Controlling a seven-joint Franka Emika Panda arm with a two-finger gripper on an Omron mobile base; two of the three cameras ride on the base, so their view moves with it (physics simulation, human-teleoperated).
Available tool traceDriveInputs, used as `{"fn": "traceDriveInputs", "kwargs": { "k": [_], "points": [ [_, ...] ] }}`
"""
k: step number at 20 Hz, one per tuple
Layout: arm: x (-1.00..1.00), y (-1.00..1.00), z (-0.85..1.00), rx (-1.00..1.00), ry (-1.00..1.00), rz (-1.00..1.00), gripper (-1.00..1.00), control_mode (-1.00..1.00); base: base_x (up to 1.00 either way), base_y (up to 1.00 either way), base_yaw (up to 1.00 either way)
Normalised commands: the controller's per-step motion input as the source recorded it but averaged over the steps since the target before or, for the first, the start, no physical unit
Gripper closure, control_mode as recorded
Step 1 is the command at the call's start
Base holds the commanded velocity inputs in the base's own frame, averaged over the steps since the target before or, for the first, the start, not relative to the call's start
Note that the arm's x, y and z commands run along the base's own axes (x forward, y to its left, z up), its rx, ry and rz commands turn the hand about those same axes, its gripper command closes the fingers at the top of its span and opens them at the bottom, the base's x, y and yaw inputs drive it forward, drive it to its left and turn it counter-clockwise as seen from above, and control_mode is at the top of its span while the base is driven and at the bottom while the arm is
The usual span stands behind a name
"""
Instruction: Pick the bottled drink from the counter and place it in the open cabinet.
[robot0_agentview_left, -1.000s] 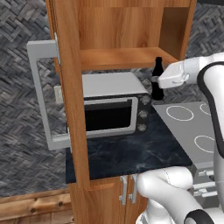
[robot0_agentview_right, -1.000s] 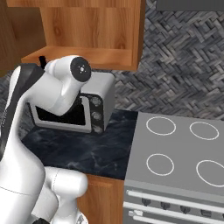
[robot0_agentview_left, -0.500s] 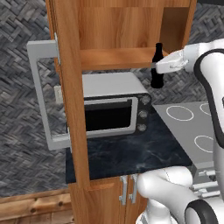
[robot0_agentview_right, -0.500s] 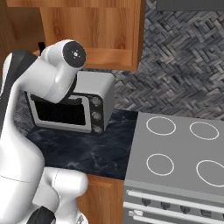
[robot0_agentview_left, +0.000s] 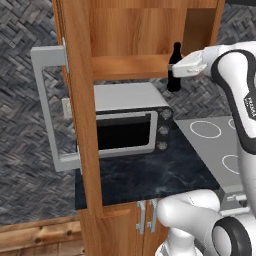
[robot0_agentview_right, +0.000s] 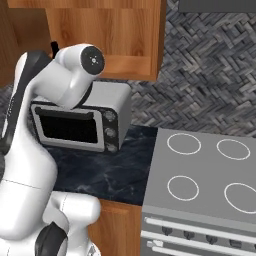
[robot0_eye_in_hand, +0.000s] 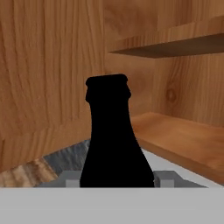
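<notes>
The bottled drink (robot0_agentview_left: 174, 82), small and black, hangs upright in the air with my gripper (robot0_agentview_left: 176, 70) shut on its body from the right. It sits just before the right front edge of the open cabinet (robot0_agentview_left: 131, 66), with its base lower than the cabinet's bottom board. In the hand view the bottled drink (robot0_eye_in_hand: 114, 140) rises up the middle, in front of the open cabinet's bottom board (robot0_eye_in_hand: 183, 140) and shelf (robot0_eye_in_hand: 175, 43). In the right base view my arm covers the hand, and just the bottle's top (robot0_agentview_right: 54, 47) peeks out. The counter (robot0_agentview_left: 150, 176) lies below.
The cabinet door (robot0_agentview_left: 75, 100) swings out to the left with its grey bar handle (robot0_agentview_left: 46, 110). A silver microwave (robot0_agentview_left: 131, 122) stands on the counter under the cabinet. A grey stove top (robot0_agentview_right: 200, 175) adjoins the counter on the right.
My arm has lifted the bottle from beside the microwave up to the height of the cabinet's bottom board and moved it closer to the opening.
</notes>
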Motion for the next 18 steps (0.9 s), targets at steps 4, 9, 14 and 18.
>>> {"fn": "traceDriveInputs", "kwargs": {
  "k": [4,9,14,18],
  "points": [
    [0.53,0.03,0.05,0.0,-0.01,0.0,1.0,-1.0,0.0,0.0,0.0],
    [0.5,0.01,0.2,0.0,0.03,0.0,1.0,-1.0,0.0,0.0,0.0],
    [0.47,0.0,0.17,0.0,0.03,-0.01,1.0,-1.0,0.0,0.0,0.0],
    [0.43,0.02,0.02,0.0,0.0,0.0,1.0,-1.0,0.0,0.0,0.0]
  ]
}}
